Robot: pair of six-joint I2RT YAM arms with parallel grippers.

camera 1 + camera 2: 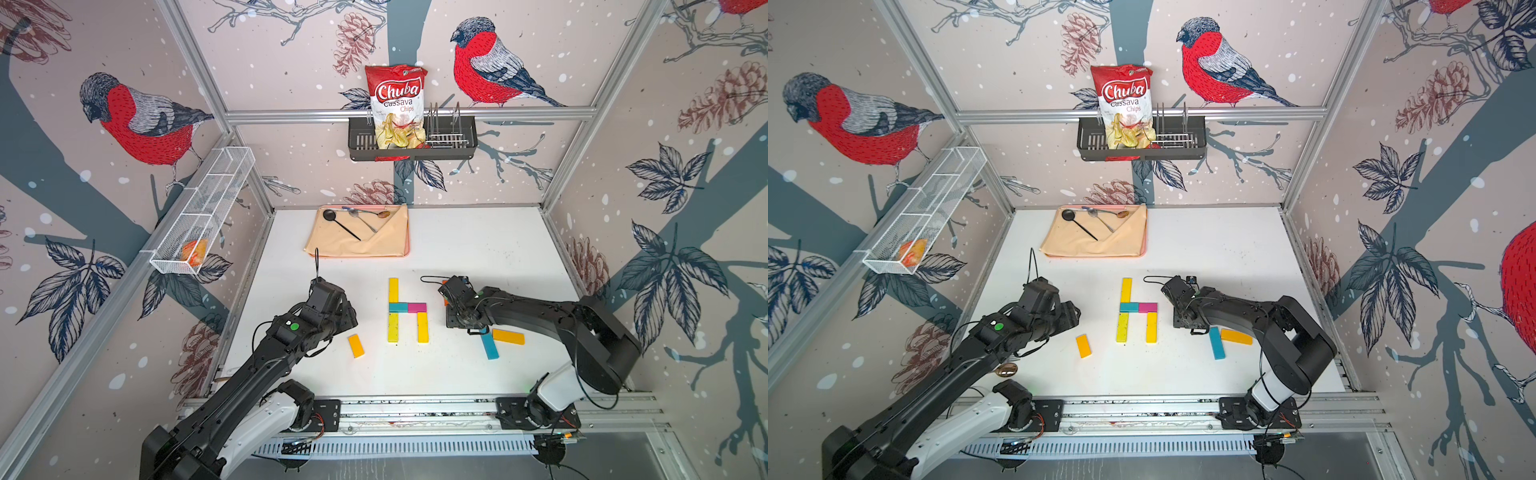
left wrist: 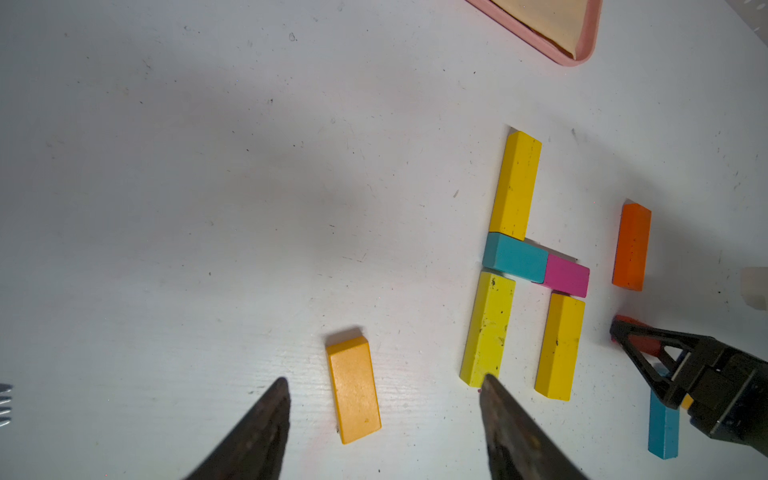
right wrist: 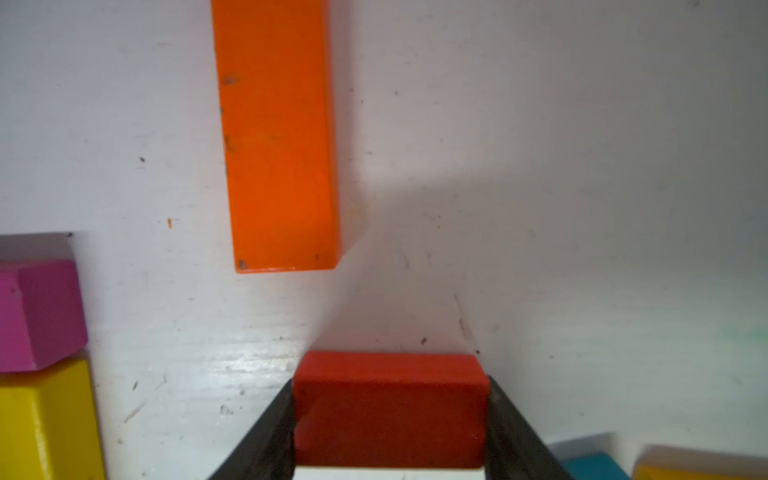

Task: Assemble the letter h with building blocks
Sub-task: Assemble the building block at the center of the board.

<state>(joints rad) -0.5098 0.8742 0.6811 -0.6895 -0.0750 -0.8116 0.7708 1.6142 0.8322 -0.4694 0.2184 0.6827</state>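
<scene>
Five building blocks lie in an h at the table's middle: a yellow block (image 1: 393, 289) on top, teal (image 1: 398, 307) and magenta (image 1: 417, 307) blocks across, and two yellow blocks (image 1: 393, 327) (image 1: 422, 327) below. My right gripper (image 3: 390, 382) is just right of the h, its fingers pressed on both sides of a red block (image 3: 390, 409). An orange block (image 3: 278, 137) lies just beyond it. My left gripper (image 2: 383, 378) stands open left of the h, over an amber block (image 2: 353, 390). A long teal block (image 1: 489, 345) and another amber block (image 1: 508, 336) lie under the right arm.
A pink tray (image 1: 408, 237) with a beige cloth (image 1: 357, 241) and spoons sits at the back of the table. A white wire basket (image 1: 203, 216) hangs on the left wall. A black rack (image 1: 411, 137) with a chips bag hangs on the back wall.
</scene>
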